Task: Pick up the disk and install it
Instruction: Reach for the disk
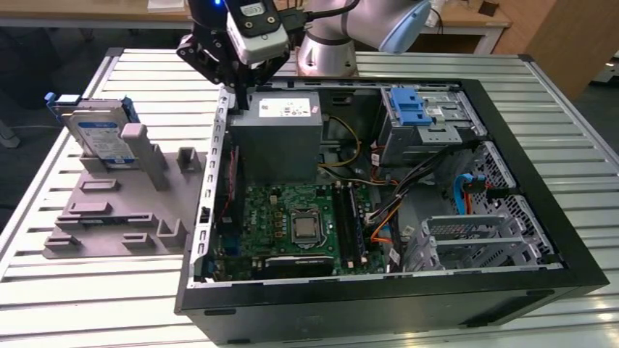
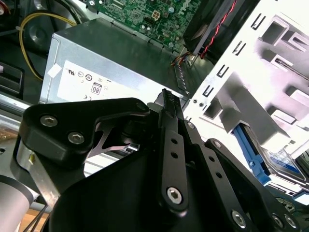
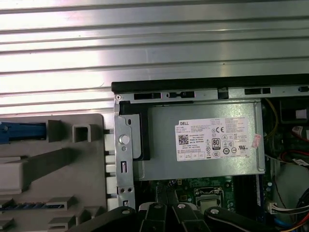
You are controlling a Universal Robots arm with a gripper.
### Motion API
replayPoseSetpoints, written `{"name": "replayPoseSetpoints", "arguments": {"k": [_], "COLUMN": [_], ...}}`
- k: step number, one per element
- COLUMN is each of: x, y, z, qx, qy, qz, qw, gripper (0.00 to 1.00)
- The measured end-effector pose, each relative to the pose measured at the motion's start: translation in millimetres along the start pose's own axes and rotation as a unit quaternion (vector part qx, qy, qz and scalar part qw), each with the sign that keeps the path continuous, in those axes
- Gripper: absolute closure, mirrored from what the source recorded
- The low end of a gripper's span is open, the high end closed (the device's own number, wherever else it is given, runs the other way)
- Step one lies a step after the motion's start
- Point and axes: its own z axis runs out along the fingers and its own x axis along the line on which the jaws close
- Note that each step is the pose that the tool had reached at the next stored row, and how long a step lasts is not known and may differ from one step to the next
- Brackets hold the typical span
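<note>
The task is only beginning: the disk (image 1: 101, 138) is standing ungrasped in the grey holder (image 1: 106, 217) near the tabletop's (image 1: 87, 312) edge at the exterior view's left, while the gripper (image 1: 240, 98), fingers closed on nothing, is hovering above the power supply (image 1: 275, 134) inside the open computer case (image 1: 387, 293).

an open computer case (image 1: 387, 304) lies on a slatted table (image 1: 97, 304), with a parts fixture (image 1: 106, 217) beside it on the exterior view's left. the disk (image 1: 101, 138) stands upright at the fixture's far end. inside the case, the power supply (image 1: 275, 145) sits far left, the motherboard (image 1: 290, 217) nearer, the drive cage (image 1: 425, 123) far right. the gripper (image 1: 239, 90) hangs above the power supply's far left corner.
</note>
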Motion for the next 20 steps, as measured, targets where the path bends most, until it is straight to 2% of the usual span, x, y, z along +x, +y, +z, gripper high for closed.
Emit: {"name": "replayPoseSetpoints", "arguments": {"k": [4,6,20], "x": [0.8,4.6,8.3], "y": [-0.1,-0.4,-0.7], "z": [0.2,1.5,1.9], "qx": [0.0,0.0,0.0], "qy": [0.0,0.0,0.0], "qz": [0.0,0.0,0.0], "qw": [1.0,1.0,1.0], "gripper": [0.89,0.89,0.89]}}
